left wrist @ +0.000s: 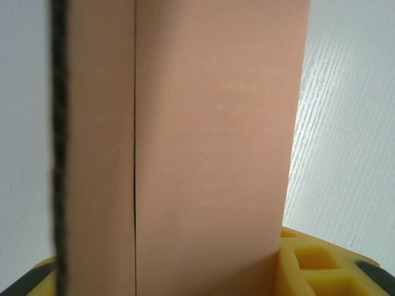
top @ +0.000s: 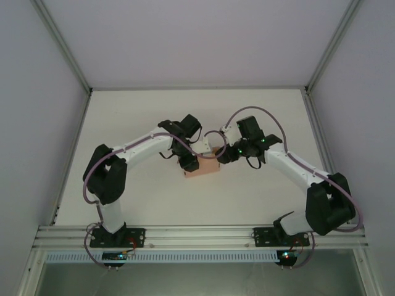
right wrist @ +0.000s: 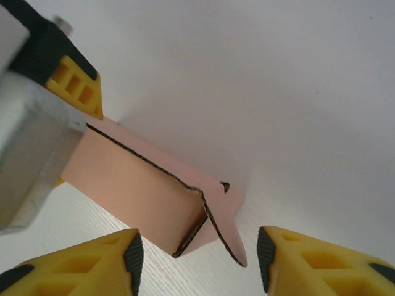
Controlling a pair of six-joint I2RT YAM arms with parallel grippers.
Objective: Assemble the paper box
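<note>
At mid-table, left tool (top: 190,163) clamps the folded salmon-pink paper box (right wrist: 136,185); right tool (right wrist: 199,256) open by its loose flap (right wrist: 225,231).

Table: white rectangular tabletop (top: 154,203) with a fine streaked grain, matt.
Back wall: plain pale grey panel (top: 197,37), meeting the table's far edge.
Side walls: the same pale grey panels, left (top: 31,123) and right (top: 367,105).
Corner posts: slim silver metal struts (top: 62,43) slanting up at both far corners.
Near edge: silver aluminium rail (top: 197,234), with a white slotted strip (top: 197,255) just below it.
Light: soft, even, faint shadows.
</note>
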